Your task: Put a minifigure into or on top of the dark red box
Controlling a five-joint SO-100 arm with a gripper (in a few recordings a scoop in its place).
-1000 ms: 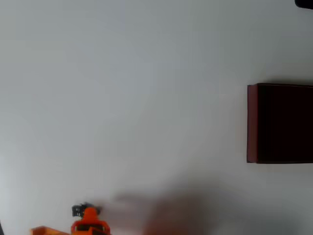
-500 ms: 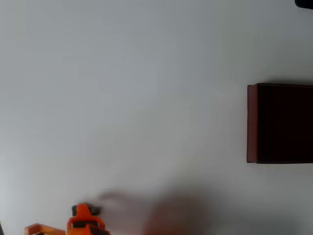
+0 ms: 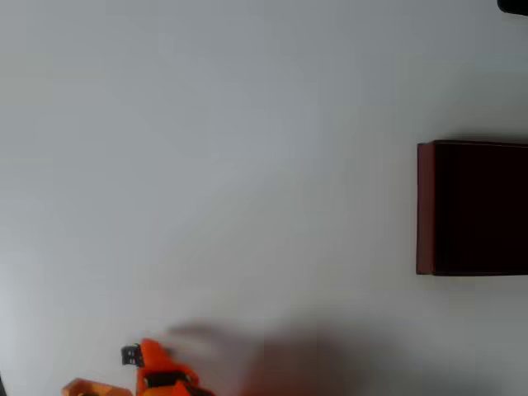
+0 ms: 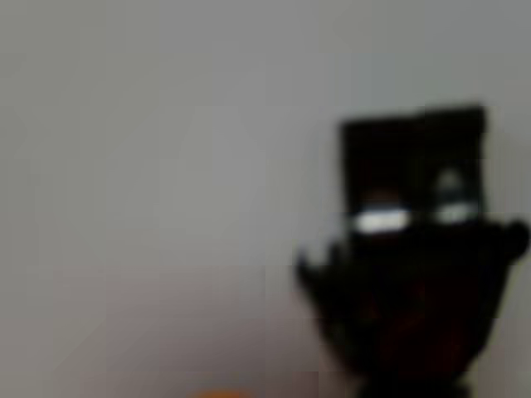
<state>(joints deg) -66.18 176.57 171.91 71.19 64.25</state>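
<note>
The dark red box (image 3: pixel 425 206), near-black inside, sits at the right edge of the overhead view, partly cut off. At the bottom left my orange gripper (image 3: pixel 149 351) reaches in from the lower edge. The tiny dark minifigure (image 3: pixel 129 355) lies on the white table just left of the gripper's tip, touching or nearly touching it. In the wrist view the minifigure (image 4: pixel 415 265) is a large blurred black shape at the lower right, very close to the camera. Neither view shows how the jaws stand.
The white table (image 3: pixel 247 165) stretches bare between the gripper and the box. A soft dark shadow (image 3: pixel 289 363) lies along the bottom edge to the right of the gripper. A black object corner (image 3: pixel 513 5) shows at the top right.
The gripper has shifted a little to the right along the bottom edge. The minifigure now shows on its left side. The box has not moved.
</note>
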